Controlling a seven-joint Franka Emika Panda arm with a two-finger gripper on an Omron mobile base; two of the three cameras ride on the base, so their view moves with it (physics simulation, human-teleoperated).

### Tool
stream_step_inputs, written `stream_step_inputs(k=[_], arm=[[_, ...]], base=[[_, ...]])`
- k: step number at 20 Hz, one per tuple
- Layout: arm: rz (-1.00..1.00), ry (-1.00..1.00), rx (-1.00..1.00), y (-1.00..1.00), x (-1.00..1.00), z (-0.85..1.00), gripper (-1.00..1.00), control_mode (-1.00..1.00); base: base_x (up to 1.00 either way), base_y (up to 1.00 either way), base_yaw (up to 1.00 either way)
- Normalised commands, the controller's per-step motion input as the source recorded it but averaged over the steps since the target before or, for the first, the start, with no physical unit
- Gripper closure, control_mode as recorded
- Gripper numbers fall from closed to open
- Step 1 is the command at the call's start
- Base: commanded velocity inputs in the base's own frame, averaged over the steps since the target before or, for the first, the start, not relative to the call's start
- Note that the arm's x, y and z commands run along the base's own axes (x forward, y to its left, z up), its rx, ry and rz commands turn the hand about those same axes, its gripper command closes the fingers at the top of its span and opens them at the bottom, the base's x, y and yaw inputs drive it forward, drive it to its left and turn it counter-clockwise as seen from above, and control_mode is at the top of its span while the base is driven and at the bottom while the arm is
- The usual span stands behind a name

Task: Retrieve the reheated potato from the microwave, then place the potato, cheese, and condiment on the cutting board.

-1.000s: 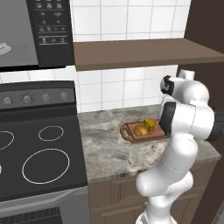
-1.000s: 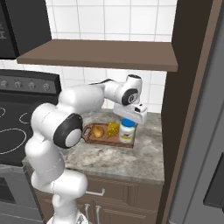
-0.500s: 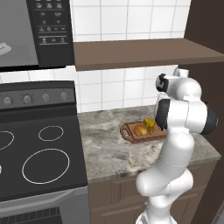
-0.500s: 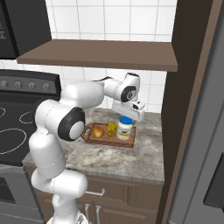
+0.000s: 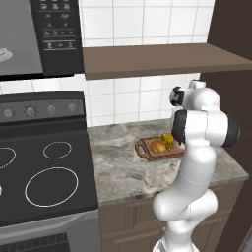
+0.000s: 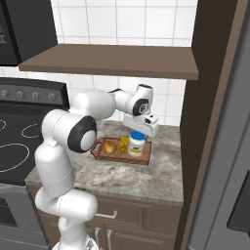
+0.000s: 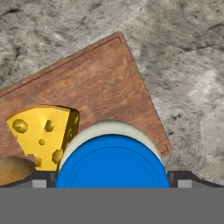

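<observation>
Now the end effector [image 6: 142, 128] still holds the condiment [image 6: 137, 143] over the board, jaws closed on it, while potato and cheese [image 6: 124, 144] stand on the cutting board [image 6: 142, 157] at frame centre; the jar has yet to be set down and released.

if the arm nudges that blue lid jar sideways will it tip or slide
Neither while it is gripped: the condiment is held upright in the gripper over the flat cutting board. It is taller than wide, so once it is set down a high push might tip it. The cheese close beside it could get shoved.

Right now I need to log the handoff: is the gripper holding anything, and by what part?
The jar is held, by its lid end. The gripper, jaws closed on the jar, holds it over the board beside the cheese.
</observation>
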Motion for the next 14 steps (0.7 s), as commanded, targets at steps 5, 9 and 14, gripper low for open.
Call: stream_step_inputs(k=[5, 9, 14], arm=[[0.00, 0.00, 0.00, 0.03, 0.11, -0.16, 1.00, -1.00], [0.00, 0.00, 0.00, 0.00, 0.12, -0.11, 1.00, -1.00], [0.00, 0.00, 0.00, -0.03, 0.13, -0.07, 1.00, -1.00]], base=[[0.00, 0.00, 0.00], [0.00, 0.00, 0.00], [0.00, 0.00, 0.00]])
